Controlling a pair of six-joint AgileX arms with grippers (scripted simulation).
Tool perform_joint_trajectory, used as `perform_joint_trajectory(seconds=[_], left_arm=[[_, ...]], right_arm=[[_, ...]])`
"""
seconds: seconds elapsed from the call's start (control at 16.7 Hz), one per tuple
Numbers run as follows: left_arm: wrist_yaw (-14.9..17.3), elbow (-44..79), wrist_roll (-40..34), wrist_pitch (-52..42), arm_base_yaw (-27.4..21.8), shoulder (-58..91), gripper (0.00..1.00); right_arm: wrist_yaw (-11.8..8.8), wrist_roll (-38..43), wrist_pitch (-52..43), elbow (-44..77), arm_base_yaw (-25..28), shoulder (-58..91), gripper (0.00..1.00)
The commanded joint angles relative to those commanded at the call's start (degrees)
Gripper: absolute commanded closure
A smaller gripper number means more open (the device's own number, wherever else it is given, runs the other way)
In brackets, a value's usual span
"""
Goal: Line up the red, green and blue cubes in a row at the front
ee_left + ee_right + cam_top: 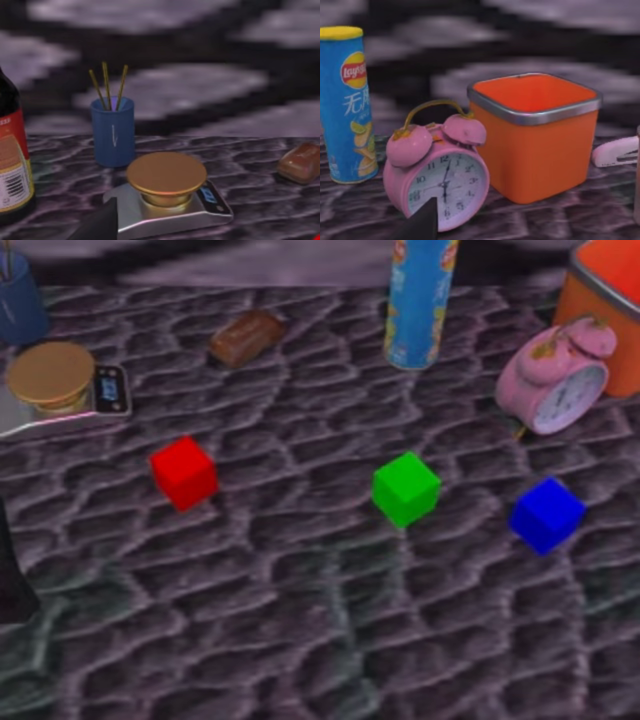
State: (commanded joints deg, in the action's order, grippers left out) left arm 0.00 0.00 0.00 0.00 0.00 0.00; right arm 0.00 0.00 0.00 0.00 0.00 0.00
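Three small plain cubes, same size, all resting flat on the bench, none stacked, none touching.

Red cube (pixel 184 472): bright red, left of centre, turned a bit so a corner faces the front. Sits slightly farther back than the other two.

Green cube (pixel 406 488): bright green, right of centre, well apart from red, also rotated slightly.

Blue cube (pixel 547 514): deep blue, farthest right, near green but with a clear gap, rotated, a little closer to the front than green.

The three lie in a loose left-to-right line, red, green, blue, slanting toward the front on the right, mid-bench.
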Motion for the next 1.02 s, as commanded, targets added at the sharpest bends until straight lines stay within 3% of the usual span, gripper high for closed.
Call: perform_joint_trajectory(seconds=[0.24, 0.48, 1.02], left_arm=[[0.12, 1.74, 0.5, -0.94, -0.37, 1.74, 0.0], [0.42, 11.91, 3.58, -7.03, -2.17, 12.53, 0.0], [0.03, 53.61, 17.2, -35.94, -8.4, 63.33, 0.0]], right_arm=[[0.0, 0.0, 0.0, 0.0, 0.0, 0.0, 0.0], [0.0, 0.0, 0.0, 0.0, 0.0, 0.0, 0.0], [0.0, 0.0, 0.0, 0.0, 0.0, 0.0, 0.0]])
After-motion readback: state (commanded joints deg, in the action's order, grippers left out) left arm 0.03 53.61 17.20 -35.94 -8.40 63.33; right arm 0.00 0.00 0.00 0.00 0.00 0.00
